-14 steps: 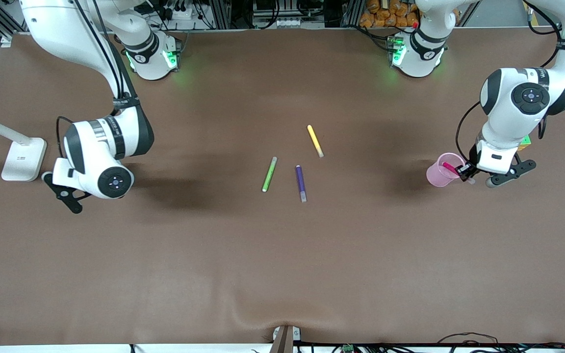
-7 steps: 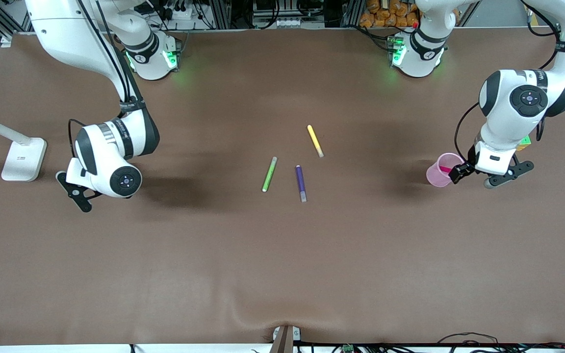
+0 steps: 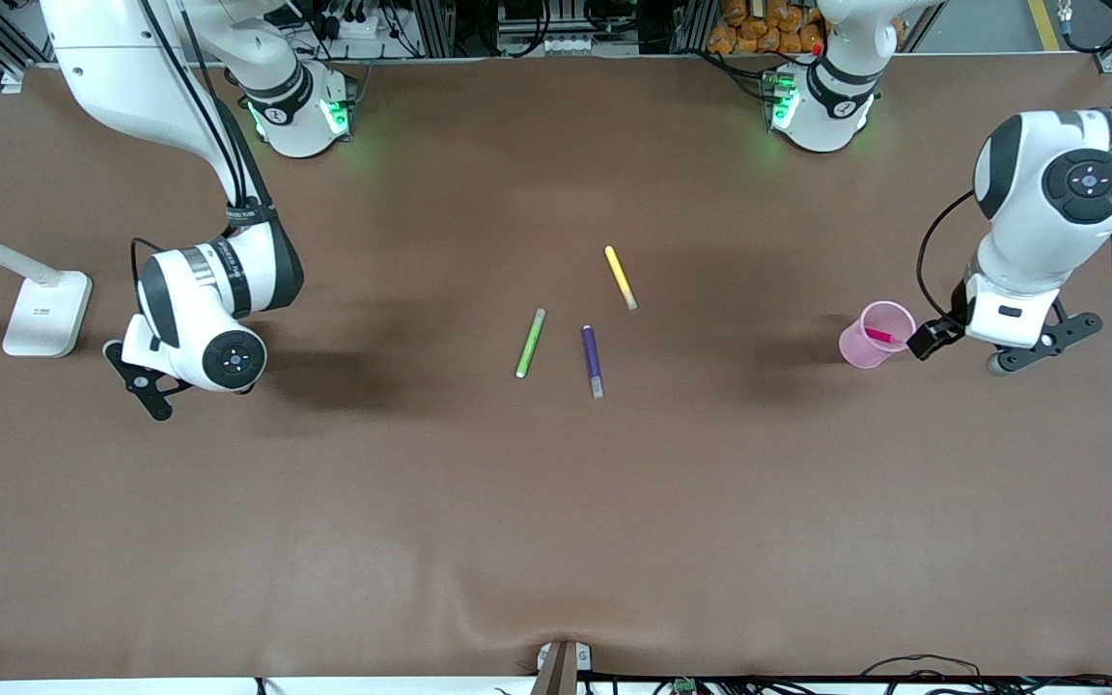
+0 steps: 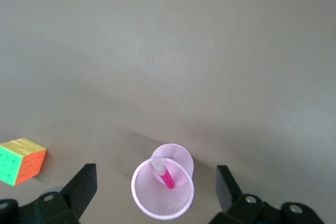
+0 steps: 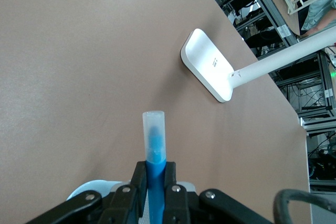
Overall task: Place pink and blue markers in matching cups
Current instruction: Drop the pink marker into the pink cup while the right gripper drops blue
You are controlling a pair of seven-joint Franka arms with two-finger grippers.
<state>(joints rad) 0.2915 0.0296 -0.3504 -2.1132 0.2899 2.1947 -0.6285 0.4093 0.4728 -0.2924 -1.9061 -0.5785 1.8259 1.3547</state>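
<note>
Your pink marker [image 4: 166, 177] stands tilted inside the pink cup [image 4: 163, 205], its pale tip up against the rim, and the cup sits upright on the table [image 3: 556, 502] toward the left arm's end. The left hand [image 4: 156, 195] hangs above that cup with its fingers [image 4: 83, 183] spread wide on either side, gripping nothing; in the front view the left hand [image 3: 942, 340] shows just beside the cup [image 3: 875, 333]. Near the cup you can see a colourful puzzle cube [image 4: 21, 160] resting on the table. At the right arm's end, the right hand [image 5: 153, 182] is clamped tight on the blue marker [image 5: 155, 150], which points away from the wrist with its clear capped tip outward, over bare table near the white lamp base [image 5: 209, 72]; in the front view the hand itself is tucked under the right arm [image 3: 204, 319]. A pale blue rim [image 5: 92, 188] shows at the edge of the right wrist view, beside the fingers, too little of it to tell what it is. In the middle of the table lie a green pen [image 3: 530, 343], a purple pen [image 3: 592, 360] and a yellow pen [image 3: 620, 276], none touching another
</note>
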